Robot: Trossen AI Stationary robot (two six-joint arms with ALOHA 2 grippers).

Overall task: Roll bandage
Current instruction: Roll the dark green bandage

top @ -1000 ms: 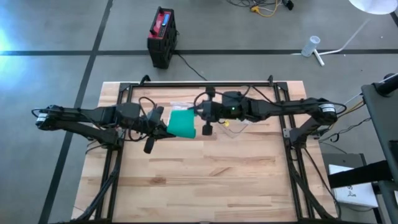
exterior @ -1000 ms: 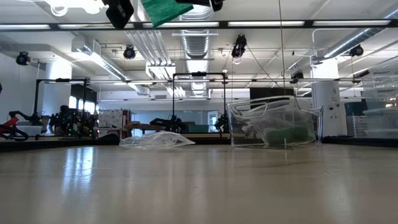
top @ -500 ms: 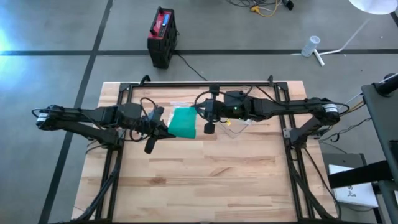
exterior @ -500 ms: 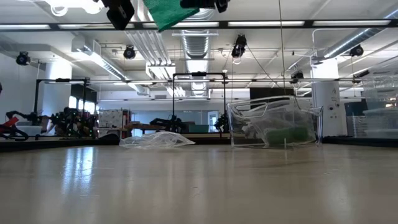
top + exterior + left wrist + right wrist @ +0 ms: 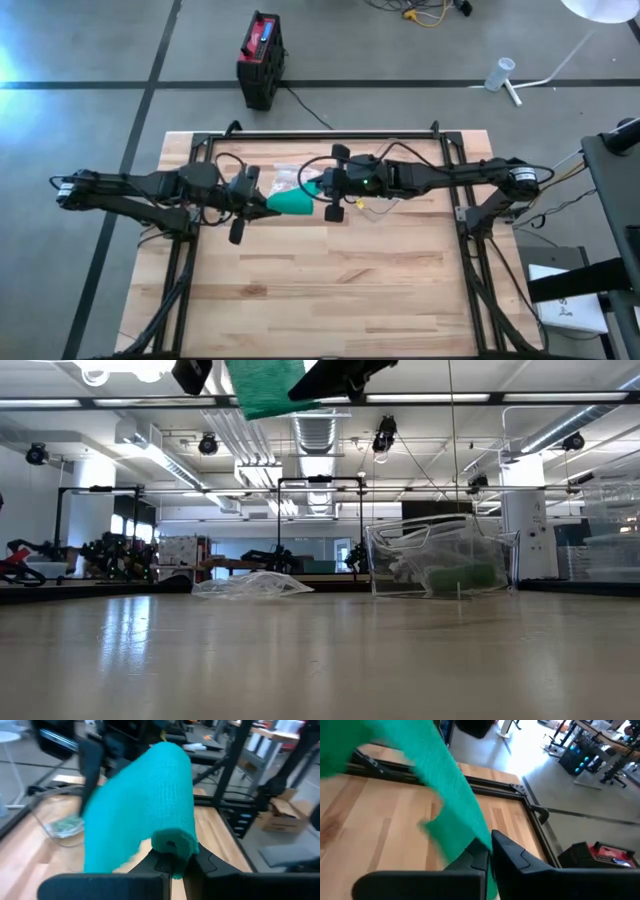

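The left claw (image 5: 262,199) is clamped tight on the rolled end of the green bandage (image 5: 292,203), its fingers (image 5: 165,865) pinched together under the roll. The right claw (image 5: 322,186) is closed on the bandage's loose strip, the cloth trailing past its dark fingers (image 5: 507,852). The bandage hangs between the two claws, well above the wooden table (image 5: 330,280), toward its far side. Beyond them on the table lie a crumpled clear wrapper (image 5: 250,586) and a clear plastic box (image 5: 440,568).
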